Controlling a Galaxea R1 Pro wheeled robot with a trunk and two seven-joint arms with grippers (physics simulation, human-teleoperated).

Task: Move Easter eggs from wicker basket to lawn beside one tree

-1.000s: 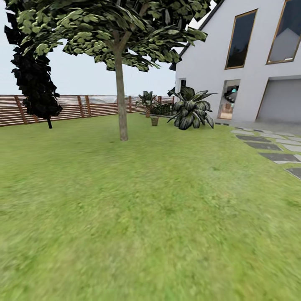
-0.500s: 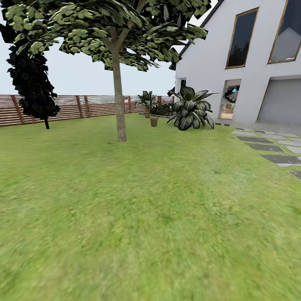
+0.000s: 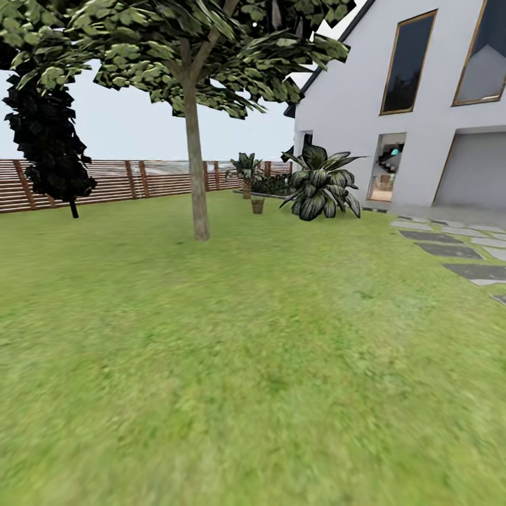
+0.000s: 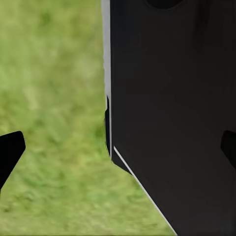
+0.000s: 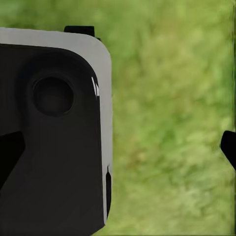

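Note:
The lawn point(image 3: 253, 365) spreads wide and green across the head view. A tree point(image 3: 195, 169) with a straight grey-brown trunk and a broad leafy canopy stands on it at mid left. Far beyond it, a small brown container point(image 3: 257, 204) sits on the grass and looks like the wicker basket. At this distance I cannot make out any Easter eggs. My left gripper point(image 4: 118, 150) is open, its dark fingertips point(image 4: 10, 152) far apart over grass. My right gripper point(image 5: 118, 150) is open too, with one fingertip point(image 5: 228, 147) over grass. Neither holds anything.
A brown slat fence point(image 3: 105, 181) bounds the garden at the back. A dark narrow tree point(image 3: 49, 133) stands at far left. A big striped-leaf bush point(image 3: 322, 184) and a white house point(image 3: 414, 105) are at the right, with grey paving slabs point(image 3: 450, 249). A black robot body panel point(image 4: 172, 98) shows beside each wrist.
The whole head view has shifted: the tree trunk sits slightly further left and lower, and the paving slabs have slid right and down. The camera moved; the things have not.

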